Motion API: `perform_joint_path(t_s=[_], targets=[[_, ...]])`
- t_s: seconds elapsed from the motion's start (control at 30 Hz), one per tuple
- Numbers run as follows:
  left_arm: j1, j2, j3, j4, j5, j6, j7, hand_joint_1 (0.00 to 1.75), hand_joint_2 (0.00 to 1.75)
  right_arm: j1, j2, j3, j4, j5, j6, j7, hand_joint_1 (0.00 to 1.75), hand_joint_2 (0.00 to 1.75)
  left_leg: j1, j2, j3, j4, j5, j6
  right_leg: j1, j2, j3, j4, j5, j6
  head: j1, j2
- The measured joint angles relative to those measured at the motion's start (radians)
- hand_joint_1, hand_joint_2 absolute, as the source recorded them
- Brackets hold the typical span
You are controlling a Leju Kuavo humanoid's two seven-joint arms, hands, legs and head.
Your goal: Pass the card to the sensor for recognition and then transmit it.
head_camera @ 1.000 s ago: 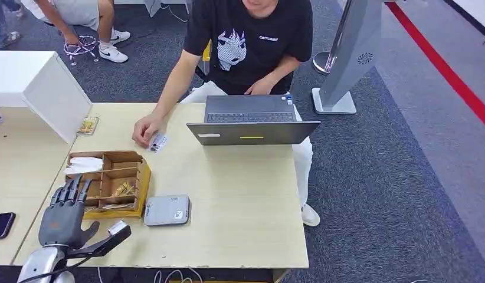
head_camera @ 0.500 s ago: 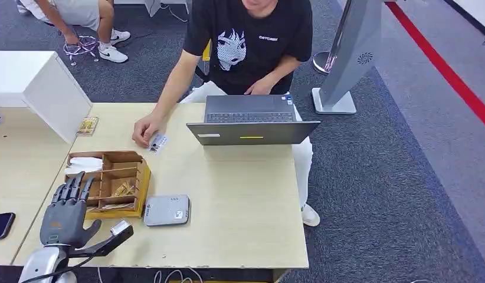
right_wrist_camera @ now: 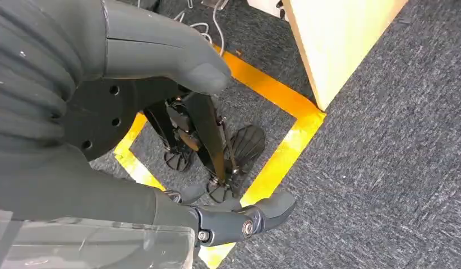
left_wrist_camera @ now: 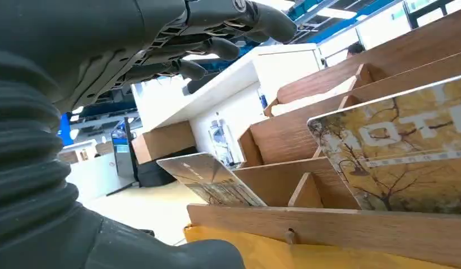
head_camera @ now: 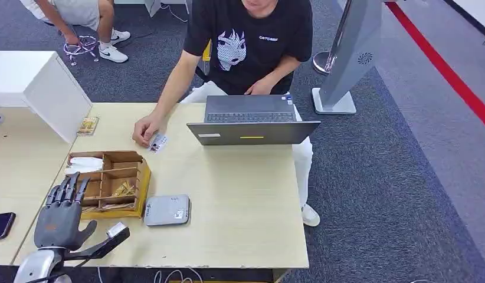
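Two hands to call: the left hand (head_camera: 60,217) hovers over the table (head_camera: 240,200) just beside the wooden box (head_camera: 113,183), fingers (head_camera: 68,190) close together and slightly curled, thumb out to the side, holding nothing. Cards stand in the box's compartments, and from the left wrist view a yellow hotel card (left_wrist_camera: 402,157) with tree print leans up in a near slot, with a second card (left_wrist_camera: 208,178) tilted in the slot beside it. Just to the right of the box lies the grey sensor (head_camera: 167,210), flat on the table. Beyond the box, a person's hand (head_camera: 146,130) rests on a small card (head_camera: 158,142) next to an open laptop (head_camera: 252,121). The right hand (right_wrist_camera: 161,112) hangs over grey carpet with yellow floor tape (right_wrist_camera: 279,162), fingers loosely apart, gripping nothing.
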Motion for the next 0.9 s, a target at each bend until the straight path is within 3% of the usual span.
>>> perform_joint_path(t_s=[0.9], targets=[[0.001, 0.014, 0.038, 0.013, 0.021, -0.019, 0.006, 0.00, 1.75, 0.000, 0.000, 0.000, 0.003, 0.003, 0.000, 0.003, 0.00, 1.75, 0.000, 0.000, 0.000, 0.000, 0.000, 0.000, 0.000, 0.000, 0.000, 0.000, 0.000, 0.000, 0.000, 0.000]])
